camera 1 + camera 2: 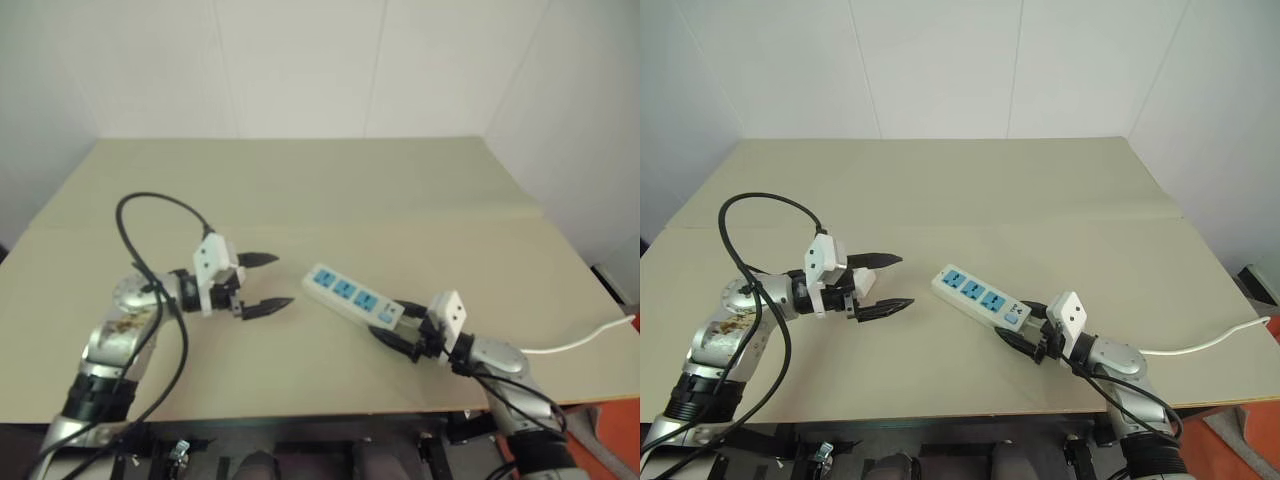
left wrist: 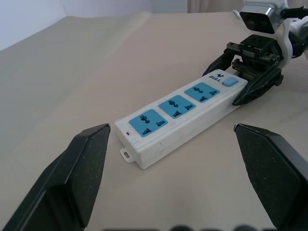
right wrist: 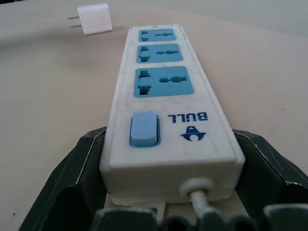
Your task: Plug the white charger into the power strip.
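White power strip (image 1: pixel 351 295) lies flat on the beige table (image 1: pixel 300 180), w/ its switch end sitting betw. the right gripper (image 1: pixel 1023 338) fingers, which hug its sides – looks like a grip closing, not sure it's firm yet. White charger (image 3: pixel 95 19) lies on the table just past the strip's far end, prongs sideways. Left gripper (image 1: pixel 266 283) hangs spread wide, empty, pointing at the strip. Doing this well, I'd say: clamp the strip square so it can't pivot, keep it flat, then send the left for the charger, gripping the body, not the prongs. Surface is matte, bare; plain white walls meet in corners behind; thin white cord (image 1: pixel 580 340) trails off the right edge.
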`<state>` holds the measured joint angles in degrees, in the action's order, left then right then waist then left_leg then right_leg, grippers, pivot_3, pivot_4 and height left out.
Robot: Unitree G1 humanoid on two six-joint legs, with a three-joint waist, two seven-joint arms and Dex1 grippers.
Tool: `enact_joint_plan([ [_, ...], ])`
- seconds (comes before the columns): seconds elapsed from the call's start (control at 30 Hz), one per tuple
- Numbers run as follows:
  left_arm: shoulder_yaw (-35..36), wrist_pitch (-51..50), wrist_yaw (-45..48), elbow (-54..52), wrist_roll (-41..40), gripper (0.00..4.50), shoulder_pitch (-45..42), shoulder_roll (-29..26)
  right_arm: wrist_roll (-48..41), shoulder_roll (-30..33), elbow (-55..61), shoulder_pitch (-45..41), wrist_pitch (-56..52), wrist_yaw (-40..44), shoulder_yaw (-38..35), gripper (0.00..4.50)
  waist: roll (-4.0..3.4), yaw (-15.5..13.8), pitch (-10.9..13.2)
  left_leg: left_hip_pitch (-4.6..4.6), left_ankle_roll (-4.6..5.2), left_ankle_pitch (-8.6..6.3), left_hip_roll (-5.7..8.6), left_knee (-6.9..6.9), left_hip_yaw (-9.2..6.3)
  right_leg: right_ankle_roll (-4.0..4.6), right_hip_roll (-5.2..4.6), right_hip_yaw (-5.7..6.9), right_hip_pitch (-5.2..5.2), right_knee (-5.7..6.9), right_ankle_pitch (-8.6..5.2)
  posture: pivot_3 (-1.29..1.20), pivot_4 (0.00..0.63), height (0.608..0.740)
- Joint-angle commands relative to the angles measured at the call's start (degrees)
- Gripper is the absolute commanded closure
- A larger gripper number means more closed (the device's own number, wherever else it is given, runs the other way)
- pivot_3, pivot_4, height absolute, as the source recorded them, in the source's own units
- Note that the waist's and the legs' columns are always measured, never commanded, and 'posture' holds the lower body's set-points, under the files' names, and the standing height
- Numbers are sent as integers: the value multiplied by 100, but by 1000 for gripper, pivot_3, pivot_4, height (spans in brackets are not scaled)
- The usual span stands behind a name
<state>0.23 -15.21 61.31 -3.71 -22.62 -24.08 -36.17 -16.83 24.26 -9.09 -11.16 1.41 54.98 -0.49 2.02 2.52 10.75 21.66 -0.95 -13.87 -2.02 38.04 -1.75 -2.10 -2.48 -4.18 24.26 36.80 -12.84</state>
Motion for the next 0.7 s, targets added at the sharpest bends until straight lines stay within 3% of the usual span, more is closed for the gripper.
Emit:
enact_joint_plan([
  [0.03, 345, -395, -763, -437, -189, 0, -260, 216, -62, 45, 188, -26, 179, 146, 43, 1060, 0, -3, 0, 0, 0, 0, 0, 0, 0, 0, 0, 0, 0, 0, 0, 0, 150, 740],
  [0.2, 578, -2086, -2404, -641, -1, 0, -1269, 351, -89, 125, 471, -116, 110, 384, 184, 1060, 1, -6, 0, 3, 0, 0, 1, 3, -5, -3, 0, 2, 0, 3, 1, 0, 150, 740],
  [0.3, -82, -3733, -1886, -233, 46, 0, -2364, -571, -44, 140, 546, -256, -2, 360, 298, 1060, 0, 44, 2, 9, 0, 0, 3, 8, -10, -5, 2, 4, 5, 3, 2, 0, 150, 740],
  [0.4, -1099, -4995, -1922, 756, 552, 0, -3508, -885, -53, 145, 637, -298, -91, 370, 371, 1060, -2, 63, 3, 7, 0, 0, 8, 4, -14, -8, 1, 5, 5, 10, -1, 0, 150, 740],
  [0.47, -1874, -5266, -1846, 1517, 1031, 0, -4110, -959, -8, 133, 630, -329, -83, 375, 457, 1060, -5, 49, 4, 3, 0, 0, 11, 5, -19, -11, 1, 9, 0, 5, -3, 0, 150, 740],
  [0.63, -1832, -5469, -1836, 3992, 1238, 0, -5364, -290, 128, 14, 454, -421, -12, 267, 617, 1060, -2, 50, 7, 20, 0, 0, 10, 8, -20, -10, 3, 12, 19, 13, -4, 0, 150, 740],
  [0.7, -2238, -5139, -1443, 4749, 1512, 0, -5627, -139, 182, -18, 440, -393, 24, 246, 666, 1060, -2, 55, 9, 39, 0, 0, 11, 10, -21, -8, 3, 14, 32, 14, -3, 0, 150, 740],
])
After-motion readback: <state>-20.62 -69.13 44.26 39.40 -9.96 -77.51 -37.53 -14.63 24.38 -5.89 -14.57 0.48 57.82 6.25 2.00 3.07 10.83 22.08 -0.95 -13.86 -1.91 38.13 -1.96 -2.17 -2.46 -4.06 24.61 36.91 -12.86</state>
